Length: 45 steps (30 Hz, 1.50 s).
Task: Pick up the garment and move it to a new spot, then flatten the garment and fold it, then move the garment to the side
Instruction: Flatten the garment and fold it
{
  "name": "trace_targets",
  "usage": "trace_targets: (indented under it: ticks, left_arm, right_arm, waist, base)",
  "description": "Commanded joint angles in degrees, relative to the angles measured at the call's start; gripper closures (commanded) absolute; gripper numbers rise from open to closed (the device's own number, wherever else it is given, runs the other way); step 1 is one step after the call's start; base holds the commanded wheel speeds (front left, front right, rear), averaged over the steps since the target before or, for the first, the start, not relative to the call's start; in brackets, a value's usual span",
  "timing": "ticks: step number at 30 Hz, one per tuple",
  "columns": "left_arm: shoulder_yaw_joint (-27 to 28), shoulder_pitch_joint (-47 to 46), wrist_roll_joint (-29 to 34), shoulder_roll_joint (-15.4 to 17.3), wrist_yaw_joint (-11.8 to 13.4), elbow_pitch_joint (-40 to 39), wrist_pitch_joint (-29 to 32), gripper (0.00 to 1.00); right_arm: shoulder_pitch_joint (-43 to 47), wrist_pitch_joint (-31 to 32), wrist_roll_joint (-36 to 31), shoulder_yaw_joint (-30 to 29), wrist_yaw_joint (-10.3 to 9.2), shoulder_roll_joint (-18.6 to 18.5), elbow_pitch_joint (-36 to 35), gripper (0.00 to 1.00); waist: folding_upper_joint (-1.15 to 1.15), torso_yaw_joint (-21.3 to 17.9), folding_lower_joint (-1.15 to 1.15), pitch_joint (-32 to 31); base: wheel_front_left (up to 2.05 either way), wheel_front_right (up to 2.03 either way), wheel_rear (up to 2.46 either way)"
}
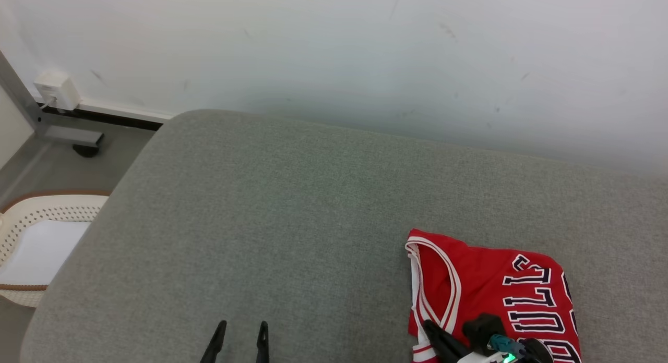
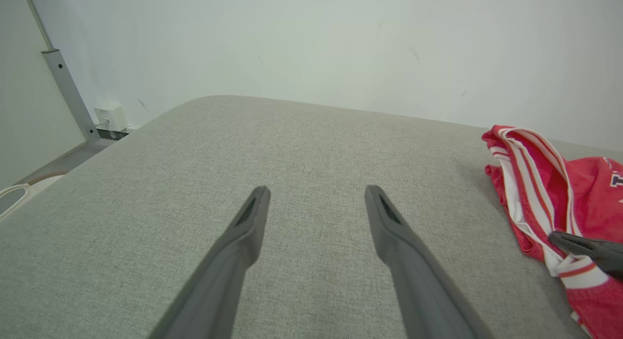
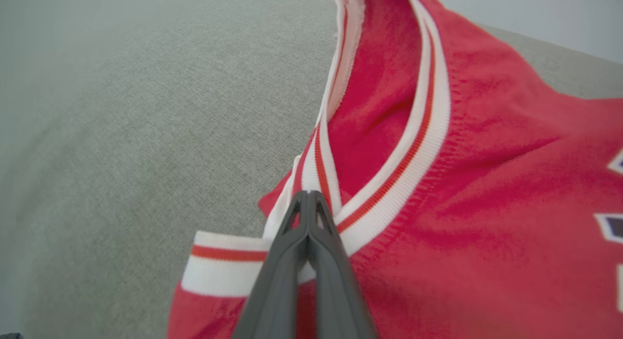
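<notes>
The garment (image 1: 496, 285) is a red jersey with white-and-red trim and dark lettering. It lies folded on the grey cushion (image 1: 261, 222), near its front right part. My right gripper (image 1: 428, 325) is shut, its tips resting on the trim at the garment's left edge. In the right wrist view the closed fingertips (image 3: 307, 194) meet on the striped trim of the garment (image 3: 462, 183); whether cloth is pinched cannot be told. My left gripper (image 1: 242, 326) stands open over bare cushion, well left of the garment (image 2: 540, 193), with nothing between its fingers (image 2: 253, 212).
A pale wall rises behind the cushion. Off the cushion's left edge, a cream perforated basket (image 1: 31, 222) sits on the floor. Farther back are a white wall box (image 1: 55, 89) and a grey metal post (image 2: 65, 93).
</notes>
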Motion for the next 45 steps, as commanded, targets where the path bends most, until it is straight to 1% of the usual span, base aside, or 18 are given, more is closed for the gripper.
trace_targets:
  ticks: [1, 4, 7, 12, 14, 15, 17, 18, 20, 21, 22, 23, 26, 29, 32, 34, 37, 45]
  left_arm:
    - [-0.02, 0.19, -0.36, 0.23, 0.37, 0.09, -0.09, 0.0]
    - [0.0, 0.63, -0.46, 0.22, 0.63, 0.15, -0.09, 0.0]
    - [0.38, 0.68, -0.5, 0.22, 0.78, -0.27, -0.09, 0.0]
    - [0.93, 0.83, -0.41, 0.22, 0.9, -0.64, -0.09, 0.0]
    - [1.33, 0.92, -0.36, 0.22, 0.96, -0.85, -0.09, 0.0]
    - [1.44, 1.01, -0.28, 0.21, 1.03, -0.93, -0.09, 0.0]
    - [1.62, 1.09, -0.19, 0.22, 1.01, -1.11, -0.09, 0.0]
    - [1.65, 1.12, -0.11, 0.22, 0.98, -1.13, -0.09, 0.0]
    - [1.76, 1.14, 0.1, 0.23, 0.9, -1.16, -0.09, 0.0]
    - [1.8, 1.06, 0.21, 0.22, 0.85, -1.16, -0.09, 0.0]
    - [1.8, 0.92, 0.31, 0.22, 0.82, -1.19, -0.09, 0.0]
    - [1.82, 0.77, 0.39, 0.22, 0.8, -1.17, -0.09, 0.0]
    - [1.85, 0.31, 0.54, 0.22, 0.65, -0.97, -0.09, 0.0]
    - [2.02, 0.18, 0.92, 0.23, 0.47, -0.64, -0.09, 0.0]
    - [2.17, 0.21, 1.14, 0.22, 0.23, -0.23, -0.09, 0.0]
    - [2.24, 0.34, 1.21, 0.22, 0.14, -0.04, -0.09, 0.0]
    - [2.29, 0.61, 1.25, 0.22, 0.07, 0.21, -0.09, 0.0]
    - [1.92, 1.17, 1.13, 0.22, 0.24, 0.21, -0.09, 0.0]
  right_arm:
    - [-0.81, 0.03, 1.72, 1.99, -0.06, 0.04, 0.41, 1.0]
    - [-1.15, -0.9, 3.79, 4.95, -0.06, 0.0, -0.15, 1.0]
    - [-2.07, -2.72, 5.53, 6.15, -0.06, -0.02, -1.11, 1.0]
    - [-2.02, -4.93, 6.09, 4.41, -0.06, -0.42, -2.88, 1.0]
    - [-1.3, -5.58, 5.83, 2.42, -0.06, -1.99, -4.77, 1.0]
    - [-0.62, -5.66, 5.29, 1.24, -0.06, -2.93, -5.85, 0.97]
    - [0.78, -5.97, 4.16, -1.36, -0.06, -4.94, -8.37, 0.8]
    - [1.42, -5.97, 3.37, -3.28, -0.06, -5.98, -10.04, 0.74]
    - [3.55, -5.97, 2.19, -7.44, -0.06, -7.79, -13.73, 0.56]
    - [4.97, -5.97, 1.57, -9.59, -0.06, -8.77, -15.58, 0.4]
    - [6.34, -5.98, 1.11, -11.46, -0.06, -9.65, -17.35, 0.05]
    - [7.95, -5.99, 1.02, -13.72, -0.06, -10.43, -18.57, 0.0]
    - [11.76, -5.96, -0.43, -19.6, -0.06, -12.63, -22.19, 0.0]
    - [15.96, -5.96, -1.62, -25.13, -0.06, -13.45, -23.96, 0.0]
    - [19.33, -5.97, -2.04, -30.27, -0.06, -12.96, -25.37, 0.0]
    - [21.59, -5.97, -1.73, -33.02, -0.06, -11.77, -25.89, 0.0]
    - [24.49, -5.97, -2.6, -35.92, -0.06, -10.51, -26.37, 0.0]
    - [28.66, -5.98, -4.32, -37.14, -0.06, -8.51, -28.88, 0.0]
  waist:
    - [0.0, -0.03, 0.0, -0.33]
    - [0.0, -0.8, 0.0, -0.94]
    - [0.0, -2.3, 0.0, -1.37]
    - [0.0, -4.89, 0.0, -1.94]
    - [0.0, -6.38, 0.0, -2.2]
    - [0.0, -7.15, 0.0, -2.34]
    - [0.0, -8.67, 0.0, -2.54]
    - [0.0, -9.45, 0.0, -2.66]
    - [0.0, -10.89, 0.0, -2.83]
    - [0.0, -11.49, 0.0, -2.88]
    - [0.0, -12.04, 0.0, -2.91]
    - [0.0, -12.52, 0.0, -2.96]
    - [0.0, -13.64, 0.0, -3.0]
    - [0.0, -14.42, 0.0, -3.13]
    - [0.0, -14.89, 0.0, -3.3]
    - [0.0, -15.09, 0.0, -3.47]
    - [0.0, -15.29, 0.0, -3.69]
    - [0.0, -15.69, 0.0, -3.79]
  base:
    - [0.0, 0.0, 0.0]
    - [0.0, 0.0, 0.0]
    - [0.0, 0.0, 0.0]
    - [0.0, 0.0, 0.0]
    - [0.0, 0.0, 0.0]
    - [0.0, 0.0, 0.0]
    - [0.0, 0.0, 0.0]
    - [0.0, 0.0, 0.0]
    - [0.0, 0.0, 0.0]
    - [0.0, 0.0, 0.0]
    - [0.0, 0.0, 0.0]
    - [0.0, 0.0, 0.0]
    - [0.0, 0.0, 0.0]
    - [0.0, 0.0, 0.0]
    - [0.0, 0.0, 0.0]
    - [0.0, 0.0, 0.0]
    - [0.0, 0.0, 0.0]
    - [0.0, 0.0, 0.0]
